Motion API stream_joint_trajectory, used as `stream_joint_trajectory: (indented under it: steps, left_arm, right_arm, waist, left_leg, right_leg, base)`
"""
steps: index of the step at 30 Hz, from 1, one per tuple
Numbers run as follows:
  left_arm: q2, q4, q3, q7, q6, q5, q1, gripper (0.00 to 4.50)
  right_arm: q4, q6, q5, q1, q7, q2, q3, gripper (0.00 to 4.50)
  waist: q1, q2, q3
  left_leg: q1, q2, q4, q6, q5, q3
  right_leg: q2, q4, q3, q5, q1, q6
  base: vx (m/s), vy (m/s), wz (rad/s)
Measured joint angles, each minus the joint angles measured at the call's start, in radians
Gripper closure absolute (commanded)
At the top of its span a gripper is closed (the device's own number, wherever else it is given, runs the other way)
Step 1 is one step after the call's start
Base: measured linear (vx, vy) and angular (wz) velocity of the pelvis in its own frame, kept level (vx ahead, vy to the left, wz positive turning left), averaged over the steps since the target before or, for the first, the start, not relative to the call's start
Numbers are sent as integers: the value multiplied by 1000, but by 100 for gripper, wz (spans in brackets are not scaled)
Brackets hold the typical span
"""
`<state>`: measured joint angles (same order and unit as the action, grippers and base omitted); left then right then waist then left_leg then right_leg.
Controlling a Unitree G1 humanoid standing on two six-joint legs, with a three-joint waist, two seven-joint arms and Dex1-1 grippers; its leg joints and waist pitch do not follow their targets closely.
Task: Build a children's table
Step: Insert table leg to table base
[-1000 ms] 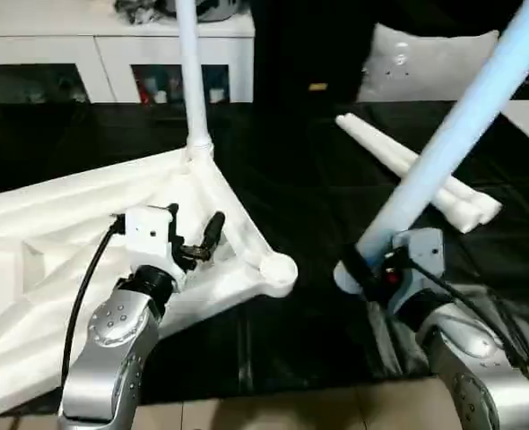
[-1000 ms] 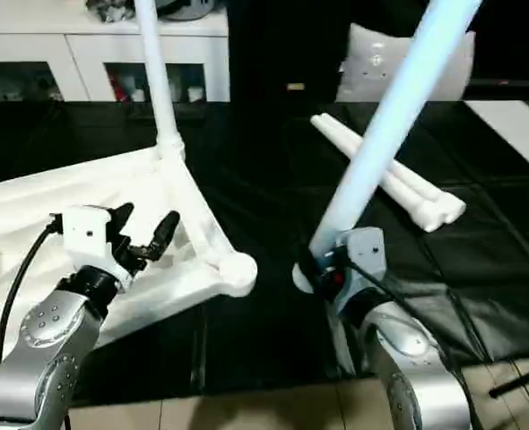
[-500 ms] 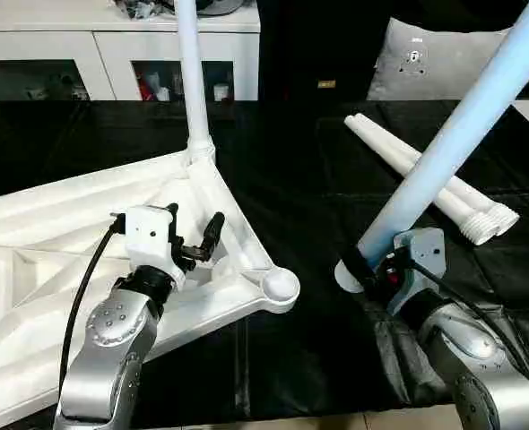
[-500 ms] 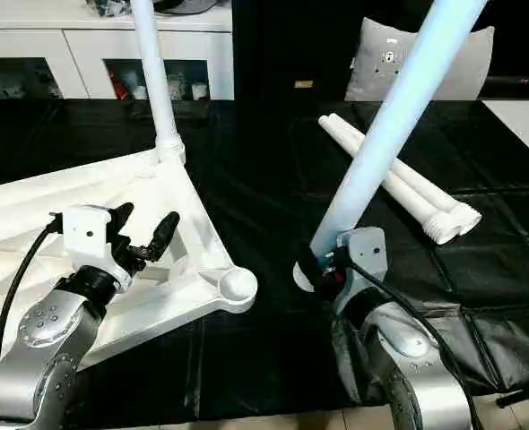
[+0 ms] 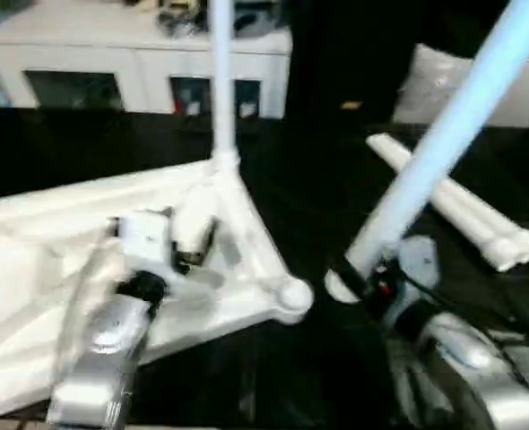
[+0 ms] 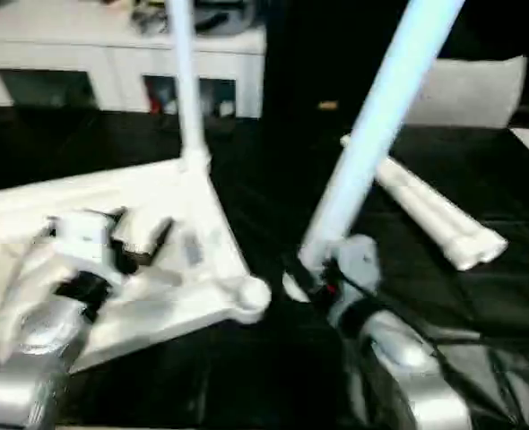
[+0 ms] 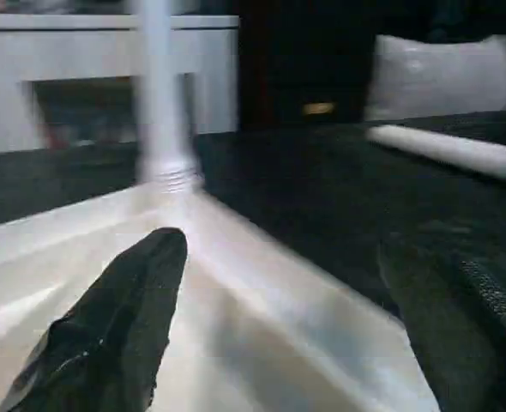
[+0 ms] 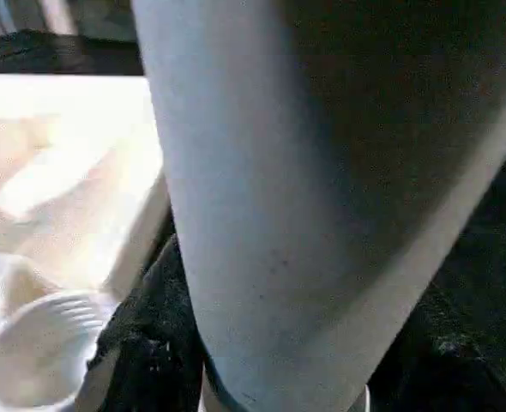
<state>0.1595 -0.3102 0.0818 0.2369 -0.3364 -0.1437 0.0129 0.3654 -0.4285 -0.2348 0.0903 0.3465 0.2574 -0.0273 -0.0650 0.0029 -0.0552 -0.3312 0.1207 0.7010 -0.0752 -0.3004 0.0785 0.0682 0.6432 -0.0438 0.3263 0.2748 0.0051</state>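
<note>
The white table top (image 5: 58, 224) lies underside up at the left on the black mat. One leg (image 5: 221, 81) stands upright in its far corner socket. The near corner socket (image 5: 291, 294) holds nothing. My left gripper (image 5: 191, 226) hovers open over the ribs, and its black fingers (image 7: 116, 326) stand wide apart in the left wrist view. My right gripper (image 5: 365, 279) is shut on the lower end of a tilted leg (image 5: 444, 134), just right of the near socket (image 8: 26, 365). That leg (image 8: 304, 197) runs between the right fingers (image 8: 146, 343).
Two loose legs (image 5: 466, 210) lie side by side on the mat at the right. A grey-white cushion (image 5: 462, 85) leans behind them. White cabinets (image 5: 94, 63) line the back. The mat's front edge meets light flooring close to me.
The whole picture has shifted and blurred, so the camera moved. Both arms and the held leg have shifted a little relative to the table top.
</note>
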Motion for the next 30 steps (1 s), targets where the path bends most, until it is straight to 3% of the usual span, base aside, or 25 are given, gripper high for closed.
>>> stream_joint_trajectory:
  steps: [1,2,3,5,6,7,8,9,10,14,18,23,26,30]
  left_arm:
    - [1,-2,2,3,3,0,0,46]
    - [8,-3,1,14,7,-3,2,46]
    - [25,-3,-5,30,10,-11,5,46]
    - [32,-3,-13,44,13,-17,8,46]
    - [39,1,-16,53,13,-18,8,46]
    - [46,2,-16,63,12,-19,9,46]
    - [73,3,-6,106,12,-23,21,46]
    - [103,1,18,151,11,-36,41,46]
    - [123,1,31,192,1,-48,52,46]
    - [209,1,92,348,-72,-97,73,46]
    - [297,6,169,507,-121,-114,130,46]
    - [345,42,198,583,-127,-112,170,46]
    - [367,49,201,591,-162,-108,177,46]
    - [404,51,211,597,-200,-92,164,86]
  right_arm:
    - [0,7,2,-6,-3,2,4,258]
    - [0,21,4,-13,-8,3,11,258]
    - [-1,35,4,-18,-9,-13,13,258]
    - [-1,43,1,-36,-7,-14,11,258]
    - [-1,44,-2,-46,-4,-13,12,258]
    - [-1,45,-7,-50,1,-13,20,258]
    - [-2,43,-20,-51,14,-5,33,258]
    - [-8,41,-34,-55,25,6,53,258]
    - [-15,36,-49,-54,35,12,68,258]
    - [-36,34,-90,-63,61,10,89,258]
    - [-75,46,-93,-115,66,7,89,258]
    - [-103,15,-87,-133,99,43,75,258]
    - [-111,15,-86,-137,115,48,63,258]
    - [-114,3,-86,-137,120,52,59,258]
  waist:
    - [-6,12,2]
    - [-8,28,5]
    - [-8,40,15]
    - [-5,30,17]
    - [0,25,20]
    - [4,19,22]
    - [3,16,22]
    - [-2,17,23]
    - [-5,17,23]
    - [-5,18,19]
    - [-5,21,17]
    - [-15,24,15]
    - [-22,24,15]
    - [-24,24,15]
  left_leg:
    - [-9,6,-25,17,12,5]
    - [-16,17,-50,57,43,4]
    - [-17,28,-51,112,44,-3]
    - [-26,23,-50,110,45,-5]
    - [-35,18,-42,111,45,-6]
    - [-41,11,-35,111,45,-8]
    - [-46,6,-33,111,46,-8]
    - [-58,4,-34,113,51,-7]
    - [-62,3,-37,114,56,-5]
    - [-54,9,-60,120,69,4]
    - [-46,21,-79,122,94,27]
    - [-39,32,-82,123,99,47]
    - [-40,35,-84,127,103,50]
    - [-41,35,-92,123,116,53]
  right_leg:
    - [-10,-8,-5,0,-11,-1]
    - [-20,-13,-19,0,-19,-3]
    - [-26,-14,-24,2,-20,-4]
    - [-20,-7,-22,0,7,-4]
    - [-15,11,-18,-4,22,1]
    - [-12,29,-3,0,37,8]
    - [-11,29,7,6,40,23]
    - [-10,32,8,3,45,33]
    - [-9,34,9,1,51,33]
    - [-10,24,9,-15,51,17]
    - [-9,19,8,-30,51,-1]
    - [-8,19,9,-40,51,-4]
    - [-8,19,10,-44,53,-2]
    - [-9,18,11,-46,56,-3]
  base:
    - [0,0,0]
    - [55,22,-8]
    - [55,22,-8]
    - [95,27,3]
    - [83,18,6]
    - [0,0,0]
    - [0,0,0]
    - [0,0,0]
    - [0,0,0]
    - [-80,-11,-1]
    - [-99,-13,3]
    - [-75,-5,0]
    - [-18,-1,-1]
    - [0,0,0]
